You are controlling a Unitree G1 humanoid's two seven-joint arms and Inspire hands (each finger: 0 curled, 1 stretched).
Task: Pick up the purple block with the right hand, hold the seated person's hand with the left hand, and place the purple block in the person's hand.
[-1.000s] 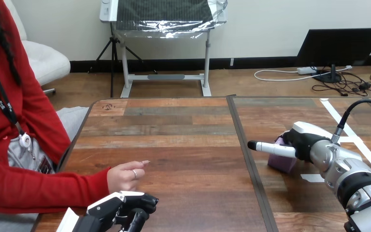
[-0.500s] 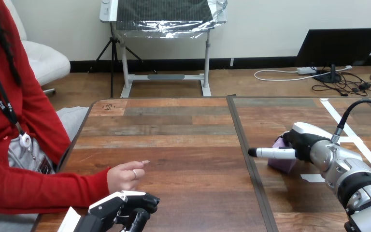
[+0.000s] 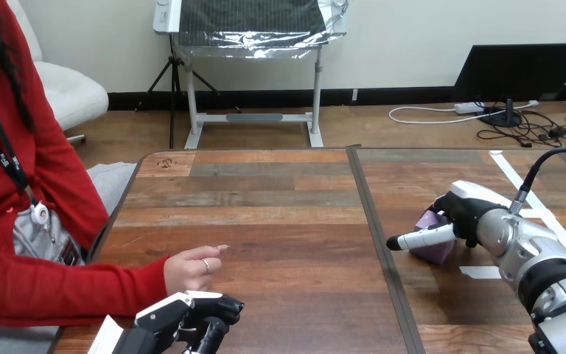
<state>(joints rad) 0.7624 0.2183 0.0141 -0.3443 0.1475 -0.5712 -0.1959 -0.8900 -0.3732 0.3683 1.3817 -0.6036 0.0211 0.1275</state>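
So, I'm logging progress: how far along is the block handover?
Nothing finished. In hand: the right hand is against the purple block, low at the table; grip unclear. To do: the left hand lies beside the person's hand, no hold visible, and the block must get there.

You have bare tabletop [image 3: 280, 214] stretching between the purple block [image 3: 435, 253] and the person's hand [image 3: 190, 269]; the left hand [image 3: 191, 316] crowds the near side of that hand.
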